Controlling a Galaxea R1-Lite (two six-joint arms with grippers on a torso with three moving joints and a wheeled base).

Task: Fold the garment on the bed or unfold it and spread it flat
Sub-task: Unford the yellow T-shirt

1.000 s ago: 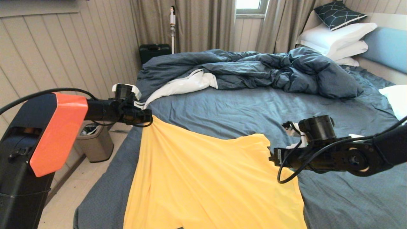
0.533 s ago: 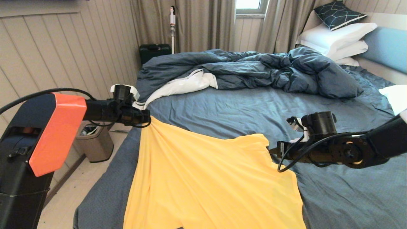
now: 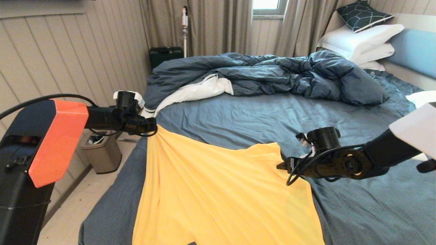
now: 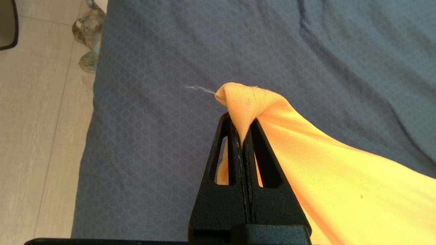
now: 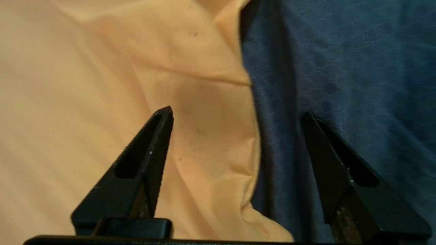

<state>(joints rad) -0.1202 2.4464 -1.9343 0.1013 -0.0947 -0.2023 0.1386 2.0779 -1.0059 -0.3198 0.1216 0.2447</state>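
No text, label or number readable — anywhere.
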